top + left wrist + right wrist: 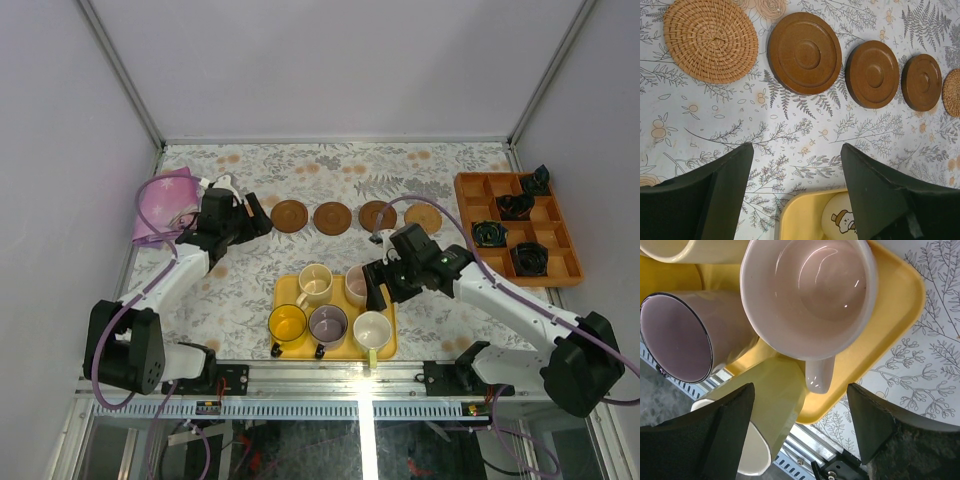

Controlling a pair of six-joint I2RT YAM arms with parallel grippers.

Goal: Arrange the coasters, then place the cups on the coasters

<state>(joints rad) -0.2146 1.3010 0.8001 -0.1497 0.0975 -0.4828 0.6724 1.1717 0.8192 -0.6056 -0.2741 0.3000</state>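
A row of coasters lies across the table's middle: a woven one (711,40), three dark wooden ones (805,53) (872,74) (921,82), and a woven one (952,92) at the right end (423,217). My left gripper (250,216) (796,150) hovers open over the row's left end, holding nothing. The cups stand on a yellow tray (283,291): cream (315,284), yellow (288,325), purple-grey (328,324), pale green-white (372,330), pink (810,290). My right gripper (372,285) (800,390) is open above the pink cup, its handle (819,375) between the fingers, untouched.
An orange compartment box (477,185) with small black objects sits at the right edge. A pink cloth (162,205) lies at the left edge. The tray's corner (890,325) lies close to the table's front rail.
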